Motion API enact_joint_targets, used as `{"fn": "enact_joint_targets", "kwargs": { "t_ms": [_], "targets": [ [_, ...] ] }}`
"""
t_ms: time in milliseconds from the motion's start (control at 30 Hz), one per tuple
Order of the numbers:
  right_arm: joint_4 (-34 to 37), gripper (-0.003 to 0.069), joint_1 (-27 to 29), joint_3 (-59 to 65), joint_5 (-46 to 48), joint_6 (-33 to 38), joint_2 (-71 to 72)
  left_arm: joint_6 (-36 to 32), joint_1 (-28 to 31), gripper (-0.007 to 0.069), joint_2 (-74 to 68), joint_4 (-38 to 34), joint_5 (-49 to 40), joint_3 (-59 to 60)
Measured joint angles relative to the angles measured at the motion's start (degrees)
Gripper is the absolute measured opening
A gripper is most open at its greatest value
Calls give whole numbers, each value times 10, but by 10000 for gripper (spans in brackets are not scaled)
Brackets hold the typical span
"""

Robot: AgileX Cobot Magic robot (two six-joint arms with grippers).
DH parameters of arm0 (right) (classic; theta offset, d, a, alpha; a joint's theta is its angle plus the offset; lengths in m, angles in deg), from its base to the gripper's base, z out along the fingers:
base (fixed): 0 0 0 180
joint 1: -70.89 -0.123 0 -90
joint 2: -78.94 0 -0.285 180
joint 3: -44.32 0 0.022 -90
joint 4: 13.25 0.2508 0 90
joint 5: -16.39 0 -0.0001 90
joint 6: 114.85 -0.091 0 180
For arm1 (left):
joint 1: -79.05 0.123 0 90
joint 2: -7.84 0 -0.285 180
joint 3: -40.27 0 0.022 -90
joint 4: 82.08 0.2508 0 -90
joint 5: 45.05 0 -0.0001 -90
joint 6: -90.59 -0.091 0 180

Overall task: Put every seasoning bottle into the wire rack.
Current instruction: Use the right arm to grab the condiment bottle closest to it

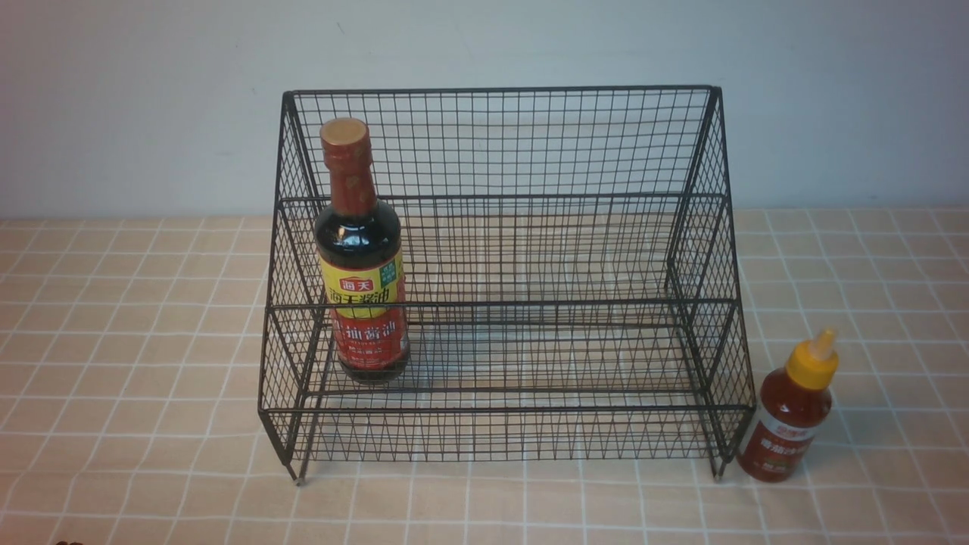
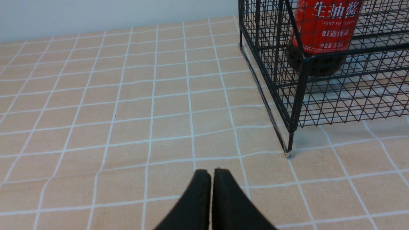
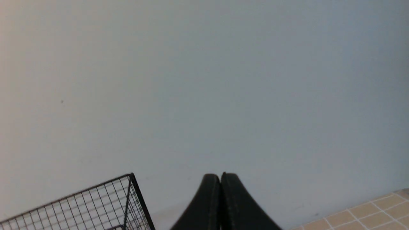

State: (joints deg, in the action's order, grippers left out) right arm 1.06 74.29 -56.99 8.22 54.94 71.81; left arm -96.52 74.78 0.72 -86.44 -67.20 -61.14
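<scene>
The black wire rack (image 1: 530, 144) stands mid-table, its corner also in the left wrist view (image 2: 300, 92) and right wrist view (image 3: 96, 204). A tall dark soy-sauce bottle (image 1: 359, 257) with gold cap stands upright inside the rack at its left end; its red label shows through the mesh (image 2: 322, 28). A short red-sauce bottle (image 1: 791, 412) with yellow nozzle stands on the table just outside the rack's right front foot. My left gripper (image 2: 212, 172) is shut and empty, low over the cloth near the rack's left front foot. My right gripper (image 3: 220, 175) is shut and empty, pointed at the wall.
A tan cloth (image 1: 136, 356) with white grid lines covers the table. A pale wall (image 1: 484, 38) rises right behind the rack. Only a dark tip of my left gripper shows in the front view, at the bottom left edge.
</scene>
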Motion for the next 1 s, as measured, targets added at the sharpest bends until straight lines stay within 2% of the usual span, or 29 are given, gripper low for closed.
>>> {"fn": "enact_joint_targets", "kwargs": {
  "t_ms": [100,200,300,333,433,467,633,733,867,1000],
  "targets": [
    [-35,20,0,-25,8,-27,-1,0,0,-7,0,0,0,0],
    [-97,82,0,-81,25,-39,-43,0,0,-7,0,0,0,0],
    [-129,143,0,-117,42,-41,-108,0,0,-7,0,0,0,0],
    [-131,148,0,-119,43,-42,-119,0,0,-7,0,0,0,0],
    [-143,246,0,-158,51,-50,-220,0,0,-7,0,0,0,0],
    [-147,246,0,-158,51,-50,-225,0,0,-7,0,0,0,0],
    [-177,349,-9,-203,29,-54,-353,0,0,-7,0,0,0,0],
    [-190,370,-32,-212,14,-59,-393,0,0,-7,0,0,0,0],
    [-219,380,-100,-214,-15,-69,-459,0,0,-7,0,0,0,0],
    [-229,381,-139,-214,-52,-69,-526,0,0,-7,0,0,0,0]
  ]
}}
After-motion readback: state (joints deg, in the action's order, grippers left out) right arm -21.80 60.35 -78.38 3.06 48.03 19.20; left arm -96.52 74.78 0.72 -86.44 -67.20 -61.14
